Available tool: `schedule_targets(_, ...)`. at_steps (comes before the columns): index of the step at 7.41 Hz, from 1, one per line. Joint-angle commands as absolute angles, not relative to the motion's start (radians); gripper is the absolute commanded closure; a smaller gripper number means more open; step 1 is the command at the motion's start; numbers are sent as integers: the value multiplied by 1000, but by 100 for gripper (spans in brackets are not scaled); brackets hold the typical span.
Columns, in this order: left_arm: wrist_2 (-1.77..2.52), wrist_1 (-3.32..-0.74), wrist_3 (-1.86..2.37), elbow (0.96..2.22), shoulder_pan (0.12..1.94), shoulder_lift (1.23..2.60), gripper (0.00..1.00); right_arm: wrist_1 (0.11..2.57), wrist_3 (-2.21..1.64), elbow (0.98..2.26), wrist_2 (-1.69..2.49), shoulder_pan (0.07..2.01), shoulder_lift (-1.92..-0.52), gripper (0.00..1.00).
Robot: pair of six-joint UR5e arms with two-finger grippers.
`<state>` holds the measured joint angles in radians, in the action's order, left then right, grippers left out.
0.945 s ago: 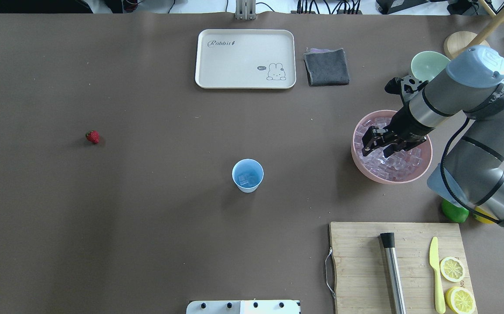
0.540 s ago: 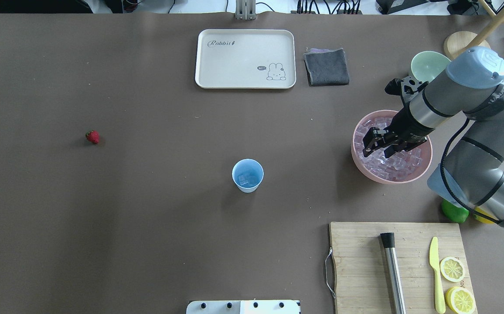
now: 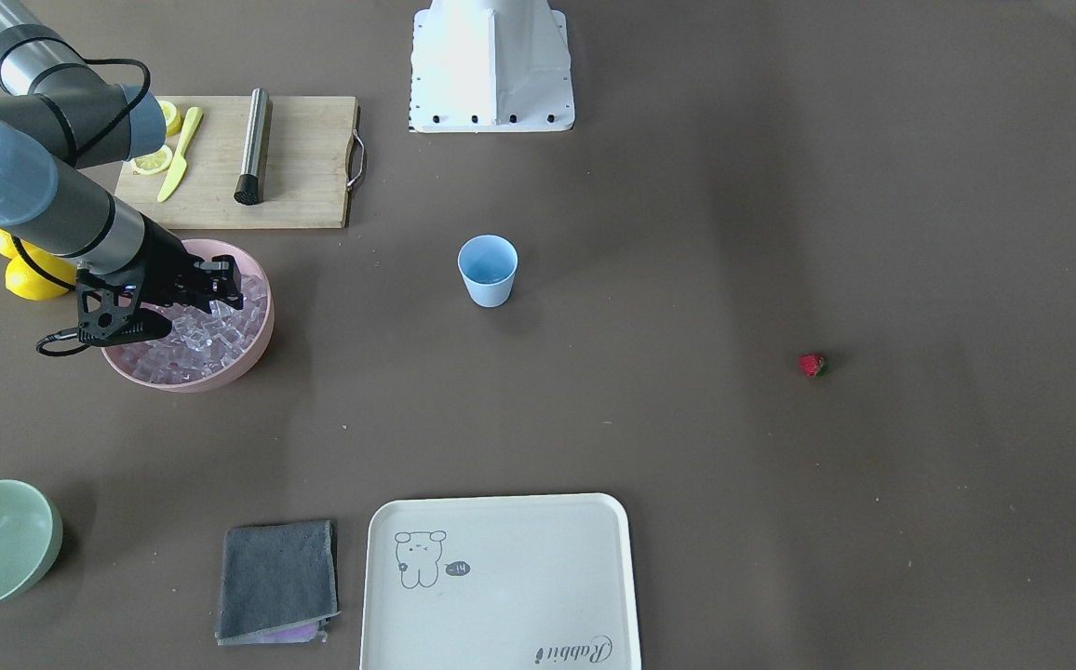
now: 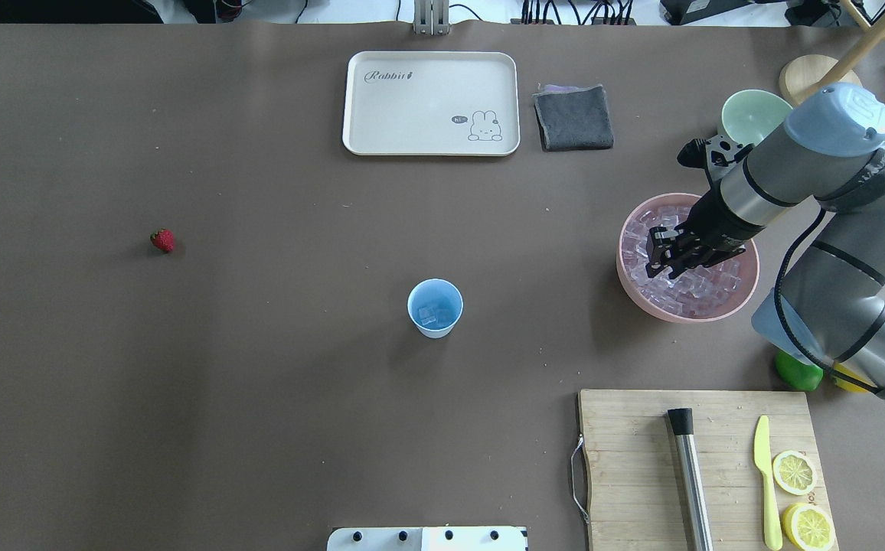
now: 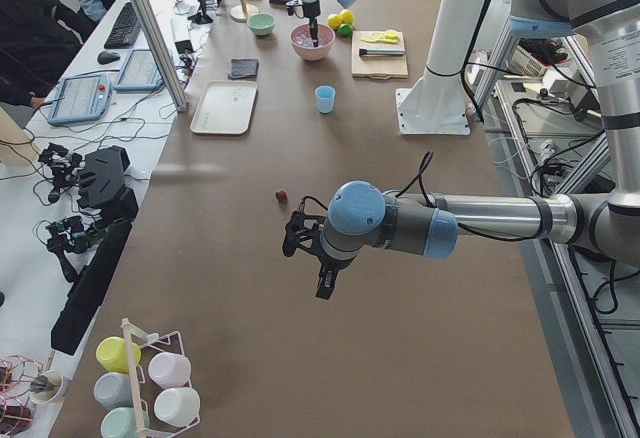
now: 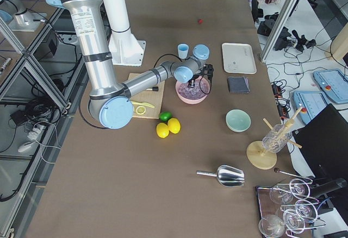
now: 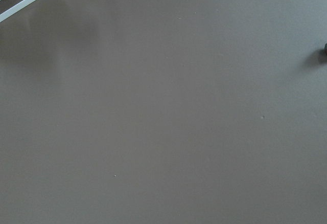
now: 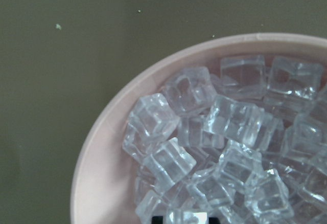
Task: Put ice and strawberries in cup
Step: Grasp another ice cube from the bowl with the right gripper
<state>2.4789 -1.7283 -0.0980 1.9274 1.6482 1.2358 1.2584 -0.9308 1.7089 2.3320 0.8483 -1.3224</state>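
The pale-blue cup [image 4: 435, 306] stands mid-table with one or two ice cubes [image 4: 429, 315] in it; it also shows in the front view [image 3: 487, 270]. The strawberry [image 4: 162, 240] lies alone far to the left. My right gripper [image 4: 662, 269] reaches down into the pink bowl [image 4: 634, 295] full of ice [image 4: 691, 287]. In the right wrist view its fingertips [image 8: 159, 219] are closing on an ice cube [image 8: 186, 217] at the bottom edge. My left gripper [image 5: 323, 293] shows only in the exterior left view, above bare table near the strawberry [image 5: 281, 195]; I cannot tell whether it is open or closed.
A cream tray [image 4: 431, 103] and a grey cloth [image 4: 573, 116] lie at the far side. A pale-green bowl [image 4: 749, 115] stands behind the pink bowl. A cutting board [image 4: 641, 459] holds a muddler [image 4: 691, 474], a knife [image 4: 768, 482] and lemon halves [image 4: 795, 472].
My right gripper has sunk lower into the ice and its fingers are closing from wide apart to narrow. The cup and the strawberry have not moved.
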Motion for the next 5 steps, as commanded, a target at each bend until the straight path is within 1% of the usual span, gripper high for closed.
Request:
schedule_targets(1,2479,-1729,-98,1928,1649,1235,2,1258,-930,1718,2341,851,-1319,100)
schedule_targets(2,2479,-1729,-98,1927,1648,1235,2,1261,-931,1747,2347,860,-1315,100)
schedule_targets(4,2479,-1729,-98,1927,1647,1235,2,1273,-949,1843,2364,877,-1307,100)
schedule_targets(5,2479,-1729,-98,1925,1647,1235,2,1273,-1004,1856,2355,855,-1264,100)
